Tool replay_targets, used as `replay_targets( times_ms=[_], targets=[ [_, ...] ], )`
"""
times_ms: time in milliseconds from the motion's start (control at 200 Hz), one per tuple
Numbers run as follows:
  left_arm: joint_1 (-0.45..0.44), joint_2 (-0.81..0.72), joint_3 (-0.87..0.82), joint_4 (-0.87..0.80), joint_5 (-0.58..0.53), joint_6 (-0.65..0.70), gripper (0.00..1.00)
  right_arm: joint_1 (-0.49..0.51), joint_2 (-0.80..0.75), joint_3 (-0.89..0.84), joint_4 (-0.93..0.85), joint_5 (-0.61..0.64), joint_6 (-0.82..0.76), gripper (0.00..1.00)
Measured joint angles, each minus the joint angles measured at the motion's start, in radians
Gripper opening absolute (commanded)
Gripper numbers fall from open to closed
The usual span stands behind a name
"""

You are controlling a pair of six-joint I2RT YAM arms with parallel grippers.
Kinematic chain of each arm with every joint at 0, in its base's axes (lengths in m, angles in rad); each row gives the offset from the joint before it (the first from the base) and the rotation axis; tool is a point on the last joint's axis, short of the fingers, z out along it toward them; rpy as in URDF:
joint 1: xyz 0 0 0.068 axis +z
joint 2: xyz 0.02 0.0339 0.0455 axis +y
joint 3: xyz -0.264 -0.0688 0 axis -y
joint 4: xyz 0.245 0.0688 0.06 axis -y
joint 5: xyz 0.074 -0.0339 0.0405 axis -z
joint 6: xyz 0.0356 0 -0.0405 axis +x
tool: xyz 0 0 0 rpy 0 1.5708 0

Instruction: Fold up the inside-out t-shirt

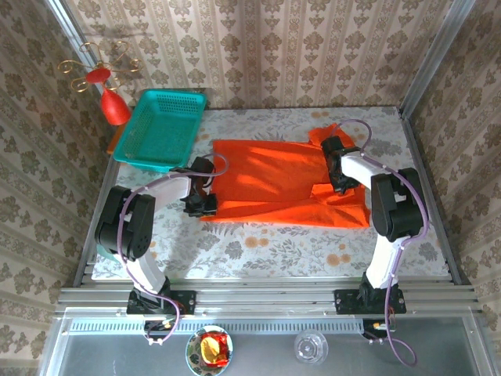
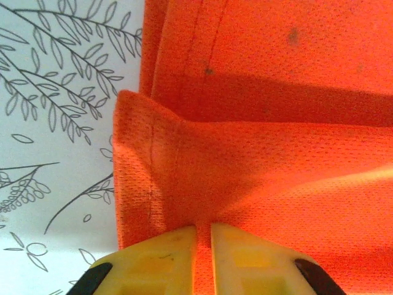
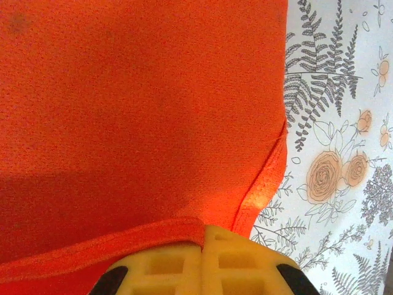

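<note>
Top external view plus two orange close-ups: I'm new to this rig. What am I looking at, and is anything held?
The overhead picture looks down from behind the left arm and right arm, bolted at the near edge of the flowered table. On it lies the orange t-shirt, with a teal basket far left and a red ornament beyond it. The close-ups come from a camera on each wrist; the yellow blocks are fingers. The left gripper is slightly open over the shirt's left edge, the right gripper shut on its right side.
</note>
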Motion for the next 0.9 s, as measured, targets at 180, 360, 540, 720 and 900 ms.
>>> replay_targets(
  times_ms=[180, 360, 540, 720, 900],
  targets=[
    [0.000, -0.035, -0.003, -0.002, -0.002, -0.004, 0.20, 0.000, -0.063, -0.005, -0.014, 0.003, 0.029, 0.41],
    [0.000, -0.118, 0.007, -0.018, -0.009, -0.006, 0.22, 0.006, -0.205, -0.005, -0.065, -0.061, 0.084, 0.42],
    [0.001, -0.127, 0.046, -0.030, -0.031, -0.003, 0.25, 0.022, -0.262, -0.024, -0.082, -0.303, 0.175, 0.35],
    [0.002, -0.076, 0.091, -0.034, -0.040, 0.008, 0.25, 0.035, -0.229, -0.075, -0.040, -0.562, 0.271, 0.17],
    [0.004, 0.004, 0.112, -0.025, -0.045, 0.024, 0.19, 0.042, -0.140, -0.077, 0.036, -0.714, 0.332, 0.11]
  ],
)
